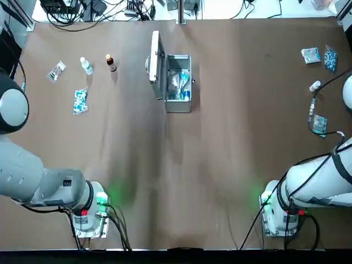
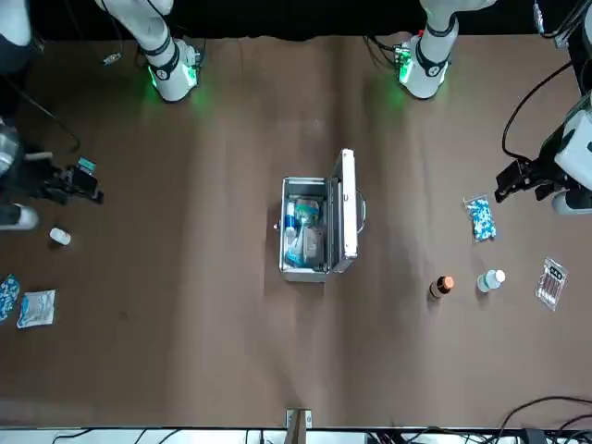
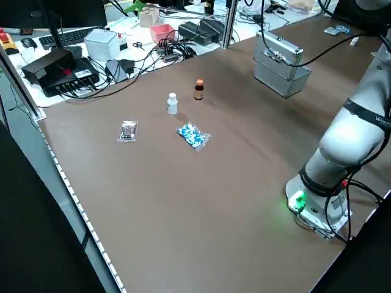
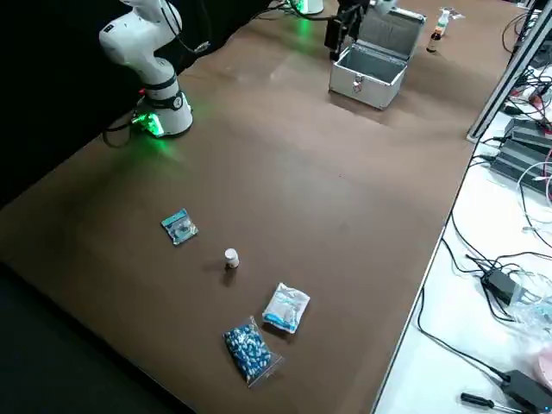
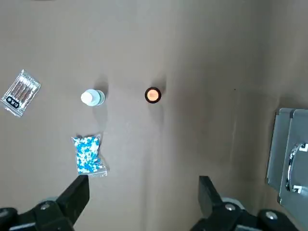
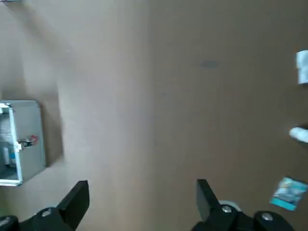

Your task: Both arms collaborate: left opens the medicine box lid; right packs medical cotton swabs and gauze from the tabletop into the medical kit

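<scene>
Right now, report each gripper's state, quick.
Left gripper: open, holding nothing, high above the table.
Right gripper: open, holding nothing, also above the table.

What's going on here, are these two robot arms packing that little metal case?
Right now neither arm holds anything. The medicine box stands mid-table with its lid already up and some packets inside. The left gripper and right gripper both hang open above the table at their own sides. Small packets, such as a cotton swab packet and a gauze packet, lie unpacked.
</scene>
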Controlling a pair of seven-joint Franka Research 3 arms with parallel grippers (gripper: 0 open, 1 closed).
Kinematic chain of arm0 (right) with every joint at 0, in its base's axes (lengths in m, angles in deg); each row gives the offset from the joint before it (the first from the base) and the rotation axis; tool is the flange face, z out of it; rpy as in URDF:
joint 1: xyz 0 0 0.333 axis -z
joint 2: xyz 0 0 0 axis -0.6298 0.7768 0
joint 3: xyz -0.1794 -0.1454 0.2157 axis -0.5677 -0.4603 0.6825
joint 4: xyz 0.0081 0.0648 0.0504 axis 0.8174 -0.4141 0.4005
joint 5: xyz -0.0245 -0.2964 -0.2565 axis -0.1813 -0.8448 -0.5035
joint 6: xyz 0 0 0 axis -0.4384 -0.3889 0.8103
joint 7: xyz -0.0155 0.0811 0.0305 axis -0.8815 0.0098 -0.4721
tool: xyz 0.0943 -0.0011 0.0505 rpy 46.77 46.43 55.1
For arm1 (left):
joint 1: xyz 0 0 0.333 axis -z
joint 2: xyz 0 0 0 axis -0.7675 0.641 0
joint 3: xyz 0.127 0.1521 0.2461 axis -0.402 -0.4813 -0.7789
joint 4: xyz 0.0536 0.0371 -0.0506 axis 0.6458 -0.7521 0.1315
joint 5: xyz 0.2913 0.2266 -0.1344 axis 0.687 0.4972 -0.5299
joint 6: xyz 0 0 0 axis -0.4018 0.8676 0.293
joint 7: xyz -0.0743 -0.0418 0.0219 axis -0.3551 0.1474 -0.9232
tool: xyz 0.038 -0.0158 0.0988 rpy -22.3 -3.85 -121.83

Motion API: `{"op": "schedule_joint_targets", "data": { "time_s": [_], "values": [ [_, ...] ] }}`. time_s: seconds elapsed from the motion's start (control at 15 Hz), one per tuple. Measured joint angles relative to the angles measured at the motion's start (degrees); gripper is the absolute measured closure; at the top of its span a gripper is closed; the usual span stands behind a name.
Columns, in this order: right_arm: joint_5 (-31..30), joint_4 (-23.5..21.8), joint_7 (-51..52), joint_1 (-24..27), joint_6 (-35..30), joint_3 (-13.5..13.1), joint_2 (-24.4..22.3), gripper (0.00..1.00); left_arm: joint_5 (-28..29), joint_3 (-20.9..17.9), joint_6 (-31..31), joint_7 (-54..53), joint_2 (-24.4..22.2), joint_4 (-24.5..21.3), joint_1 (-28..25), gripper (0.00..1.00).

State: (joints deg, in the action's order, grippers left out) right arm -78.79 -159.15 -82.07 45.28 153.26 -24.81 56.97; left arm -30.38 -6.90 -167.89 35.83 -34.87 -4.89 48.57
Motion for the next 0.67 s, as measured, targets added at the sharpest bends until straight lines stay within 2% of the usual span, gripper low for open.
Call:
{"op": "schedule_joint_targets", "data": {
  "time_s": [0.67],
  "values": [
    [-2.08,-0.18,1.87,2.34,-0.6,0.02,-1.13,0.02,0.0,1.69,1.01,0.0,-1.31,0.07,0.0,0.0]
  ]
}}
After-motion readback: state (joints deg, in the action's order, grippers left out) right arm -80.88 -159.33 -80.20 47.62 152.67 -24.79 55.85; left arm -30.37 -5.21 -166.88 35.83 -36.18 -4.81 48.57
